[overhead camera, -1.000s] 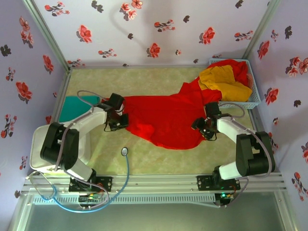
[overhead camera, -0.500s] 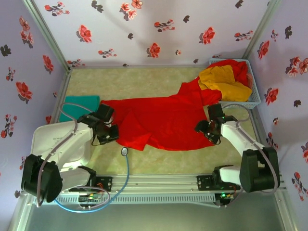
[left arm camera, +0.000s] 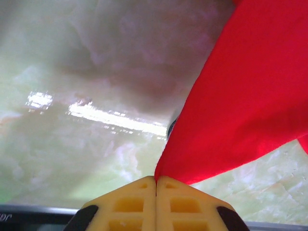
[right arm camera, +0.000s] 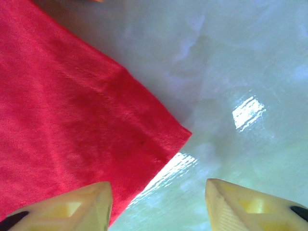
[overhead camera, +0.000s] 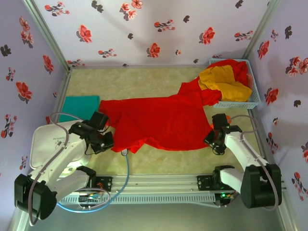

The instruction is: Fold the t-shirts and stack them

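Shirt [overhead camera: 163,120]: red, soft, creased; pointed corner pinched in left claw [left arm camera: 156,180]

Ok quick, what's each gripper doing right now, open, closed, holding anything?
Left gripper: closed, pinching an edge of the red t-shirt.
Right gripper: open, holding nothing, poised over a corner of that same shirt.

The spread t-shirt [overhead camera: 163,122] lies across the counter [overhead camera: 134,82]. The folded t-shirt [overhead camera: 77,107] lies just left of it. The basket [overhead camera: 255,100], holding heaped t-shirts [overhead camera: 224,79], stands behind its right end. The left pincer [overhead camera: 108,142] sits at its near-left corner, the right pincer [overhead camera: 210,141] at its near-right corner.
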Robot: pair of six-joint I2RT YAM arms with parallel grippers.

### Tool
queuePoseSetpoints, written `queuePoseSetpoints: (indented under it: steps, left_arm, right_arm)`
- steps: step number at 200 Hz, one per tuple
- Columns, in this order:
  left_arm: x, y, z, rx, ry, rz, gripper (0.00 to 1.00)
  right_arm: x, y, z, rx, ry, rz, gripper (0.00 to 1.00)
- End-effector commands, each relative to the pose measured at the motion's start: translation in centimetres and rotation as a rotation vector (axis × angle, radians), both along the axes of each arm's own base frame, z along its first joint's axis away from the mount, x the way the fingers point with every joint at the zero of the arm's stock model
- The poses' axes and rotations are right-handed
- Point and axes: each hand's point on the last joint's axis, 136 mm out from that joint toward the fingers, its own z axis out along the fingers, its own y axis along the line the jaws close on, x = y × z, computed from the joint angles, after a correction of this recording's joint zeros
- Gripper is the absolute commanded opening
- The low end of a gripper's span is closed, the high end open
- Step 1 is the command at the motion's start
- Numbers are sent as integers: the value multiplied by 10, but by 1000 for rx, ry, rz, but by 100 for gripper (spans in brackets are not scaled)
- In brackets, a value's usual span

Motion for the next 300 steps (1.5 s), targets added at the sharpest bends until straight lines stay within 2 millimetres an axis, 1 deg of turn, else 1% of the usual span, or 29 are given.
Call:
queuePoseSetpoints:
  steps: [1, 15, 28, 47, 81, 101, 119, 125, 150, 154, 183, 193, 223, 236, 249, 258, 271, 282, 300]
  left_arm:
    - [-25, 9, -3, 4, 70, 61, 0]
    - [-35, 12, -3, -1, 79, 95, 0]
    - [-48, 18, -3, 11, 108, 133, 0]
    - [-60, 21, 0, 18, 109, 156, 0]
    - [-77, 25, 14, 9, 110, 174, 0]
    - [-82, 26, 28, -17, 85, 180, 0]
    - [-83, 26, 40, -52, 50, 195, 0]
    - [-84, 26, 44, -67, 44, 201, 0]
    - [-88, 26, 55, -106, 20, 223, 0]
    - [-88, 27, 57, -109, 15, 227, 0]
    - [-81, 33, 77, -146, -80, 291, 0]
    - [-81, 39, 82, -128, -97, 308, 0]
    - [-80, 49, 86, -80, -112, 329, 0]
    - [-73, 45, 92, -101, -141, 322, 0]
    - [-63, 36, 104, -152, -195, 297, 0]
    - [-59, 31, 108, -170, -210, 273, 0]
    - [-61, 29, 104, -145, -180, 241, 0]
    - [-67, 30, 92, -106, -118, 231, 0]
    - [-71, 24, 70, -105, -52, 223, 0]
  right_arm:
    - [6, -3, -13, -4, 2, -30, 50]
    - [9, -2, -18, -2, -1, -37, 47]
    - [10, -3, -18, -8, -11, -39, 46]
    - [12, -7, -16, -28, -30, -40, 44]
    - [15, -7, -17, -32, -32, -30, 39]
    - [16, -5, -18, -24, -28, -23, 31]
    - [17, -6, -16, -25, -36, -27, 21]
    - [17, -6, -14, -26, -40, -27, 15]
    - [17, -5, -8, -23, -46, -21, 5]
    - [18, -4, -7, -18, -52, -17, 0]
    - [21, 1, 4, 10, -72, -13, 0]
    - [21, 1, 7, 13, -78, -16, 0]
    - [21, 2, 19, 17, -99, -4, 0]
    - [22, 2, 23, 19, -101, 2, 0]
    - [22, 3, 25, 22, -100, 12, 0]
    - [21, 4, 25, 25, -93, 20, 0]
    - [20, 5, 25, 24, -79, 36, 0]
    - [19, 4, 25, 20, -68, 42, 0]
    - [21, 6, 26, 30, -77, 52, 0]
